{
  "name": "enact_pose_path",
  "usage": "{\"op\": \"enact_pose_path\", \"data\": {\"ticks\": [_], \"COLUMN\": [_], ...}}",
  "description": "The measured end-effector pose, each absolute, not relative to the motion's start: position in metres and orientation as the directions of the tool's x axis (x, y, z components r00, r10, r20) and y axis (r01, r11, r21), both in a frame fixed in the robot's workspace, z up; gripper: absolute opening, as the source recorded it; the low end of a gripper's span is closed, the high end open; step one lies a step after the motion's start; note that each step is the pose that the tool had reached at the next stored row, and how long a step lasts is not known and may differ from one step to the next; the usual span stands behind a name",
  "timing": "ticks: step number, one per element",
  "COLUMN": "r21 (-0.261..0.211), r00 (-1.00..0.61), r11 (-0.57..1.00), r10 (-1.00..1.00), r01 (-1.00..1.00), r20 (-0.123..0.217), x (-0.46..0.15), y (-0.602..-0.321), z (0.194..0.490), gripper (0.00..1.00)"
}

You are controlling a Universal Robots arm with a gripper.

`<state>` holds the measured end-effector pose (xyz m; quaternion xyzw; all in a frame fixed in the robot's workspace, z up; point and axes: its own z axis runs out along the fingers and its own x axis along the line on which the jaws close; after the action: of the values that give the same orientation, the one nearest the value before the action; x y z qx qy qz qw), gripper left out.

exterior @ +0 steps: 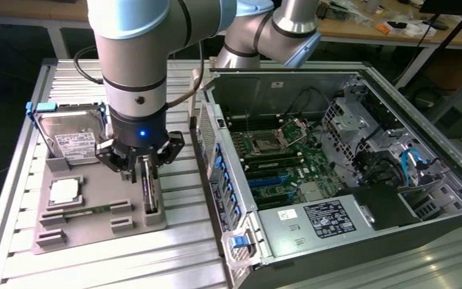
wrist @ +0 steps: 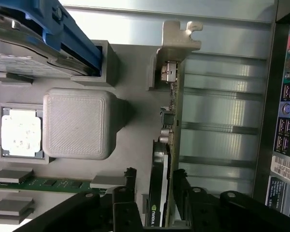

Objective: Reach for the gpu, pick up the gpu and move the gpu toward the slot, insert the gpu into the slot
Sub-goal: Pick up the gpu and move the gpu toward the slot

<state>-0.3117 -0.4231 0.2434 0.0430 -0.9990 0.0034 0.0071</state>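
Observation:
The gpu [exterior: 150,194] stands on edge in a slot of the grey holder tray [exterior: 94,226], a thin dark card. In the wrist view the gpu [wrist: 171,116] runs lengthwise, with its silvery end bracket [wrist: 177,41] at the far end and part of the black fan [wrist: 158,159] near the fingers. My gripper [exterior: 139,165] hangs right over the card's middle. Seen from the wrist, the gripper [wrist: 153,182] is open and straddles the card, with a visible gap beside one finger [wrist: 129,186]. The motherboard's blue card slot [exterior: 273,181] lies inside the open computer case.
The open computer case [exterior: 351,180] lies on the exterior view's right, its side wall [exterior: 215,174] close beside the tray. A silver hard drive with blue frame [exterior: 72,135] and a square processor chip [exterior: 65,191] sit in the same tray. A grey block [wrist: 77,123] sits beside the gpu.

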Motion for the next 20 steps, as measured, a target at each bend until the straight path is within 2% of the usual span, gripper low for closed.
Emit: {"op": "enact_pose_path", "data": {"ticks": [3,4,13,20], "r21": [-0.006,-0.006,-0.008,-0.014], "r00": [-0.996,-0.996,-0.996,-0.996], "r11": [0.996,0.996,0.996,0.996], "r10": [-0.086,-0.086,-0.086,-0.086], "r01": [-0.086,-0.086,-0.086,-0.086], "r20": [0.014,0.015,0.014,0.015], "x": [-0.312,-0.312,-0.312,-0.312], "y": [-0.423,-0.423,-0.423,-0.421], "z": [0.242,0.242,0.243,0.263], "gripper": [0.31,0.28,0.28,0.28]}}
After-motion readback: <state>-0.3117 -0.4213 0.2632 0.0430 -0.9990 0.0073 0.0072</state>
